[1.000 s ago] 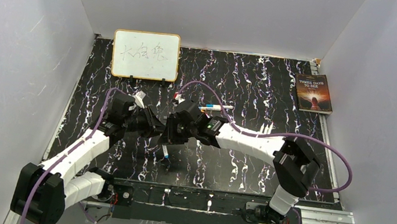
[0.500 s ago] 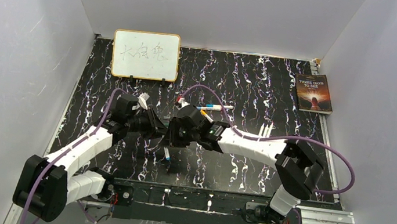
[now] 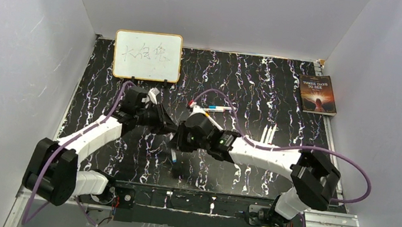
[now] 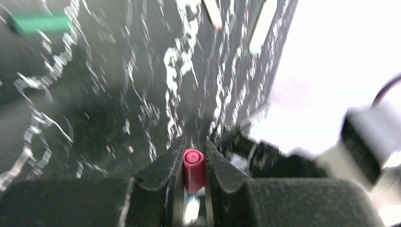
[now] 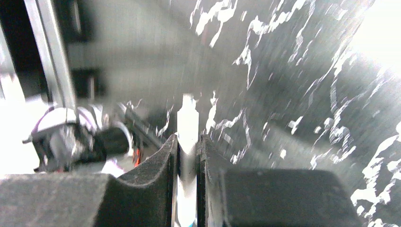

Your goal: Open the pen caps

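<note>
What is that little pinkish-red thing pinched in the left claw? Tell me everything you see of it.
The cap is a short pinkish-red cylinder, smooth plastic by its look, its rounded end marked with a shallow dimple. It points end-on at the left wrist camera, clamped on both sides by the black fingers of the left gripper, clear of the table. Something pale shows beneath it; what, I cannot tell.
</note>
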